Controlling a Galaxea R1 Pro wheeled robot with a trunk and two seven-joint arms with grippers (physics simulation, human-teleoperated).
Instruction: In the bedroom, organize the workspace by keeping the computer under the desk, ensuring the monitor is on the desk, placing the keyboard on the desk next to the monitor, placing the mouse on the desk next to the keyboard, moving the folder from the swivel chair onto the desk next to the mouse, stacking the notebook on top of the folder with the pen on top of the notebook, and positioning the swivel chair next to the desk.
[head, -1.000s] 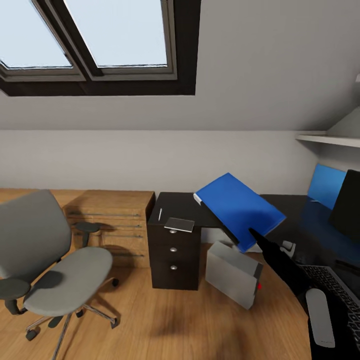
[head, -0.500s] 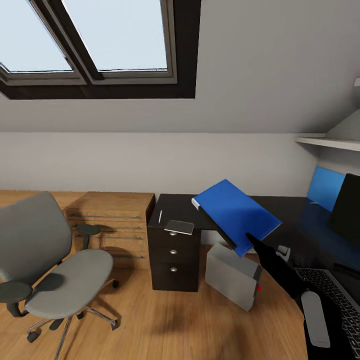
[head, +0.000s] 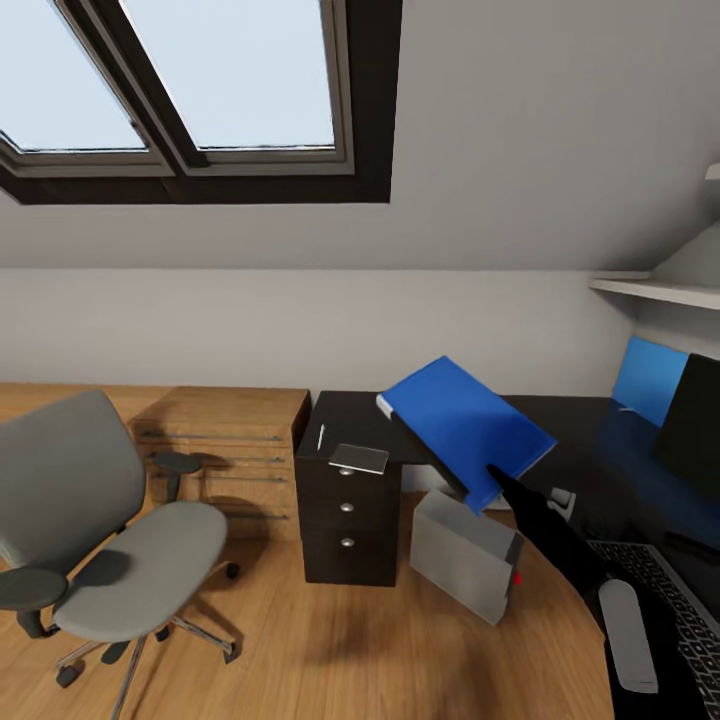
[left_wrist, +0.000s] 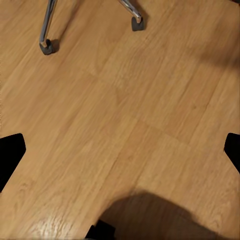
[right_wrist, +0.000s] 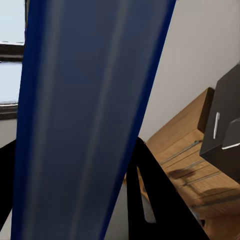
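My right gripper (head: 497, 476) is shut on the near corner of the bright blue folder (head: 462, 424), holding it tilted in the air above the black desk (head: 345, 412). In the right wrist view the folder (right_wrist: 85, 115) runs between my dark fingers (right_wrist: 155, 200). The small grey notebook (head: 359, 458) and the white pen (head: 320, 436) lie on the desk's end over the drawer unit. The grey computer (head: 463, 553) stands on the floor under the desk. The monitor (head: 693, 425) and keyboard (head: 682, 612) are at the right. The empty swivel chair (head: 110, 520) stands to the left. My left gripper (left_wrist: 120, 152) hangs open over bare floor.
A low light-wood cabinet (head: 230, 440) sits between the chair and the drawer unit (head: 346, 520). A blue wall panel (head: 648, 378) and a shelf (head: 660, 290) are at the far right. Chair casters (left_wrist: 48, 46) show in the left wrist view. Open wood floor lies in front.
The folder and my right gripper have edged slightly left over the desk. The whole view has also shifted a little. Chair, notebook and pen stay put.
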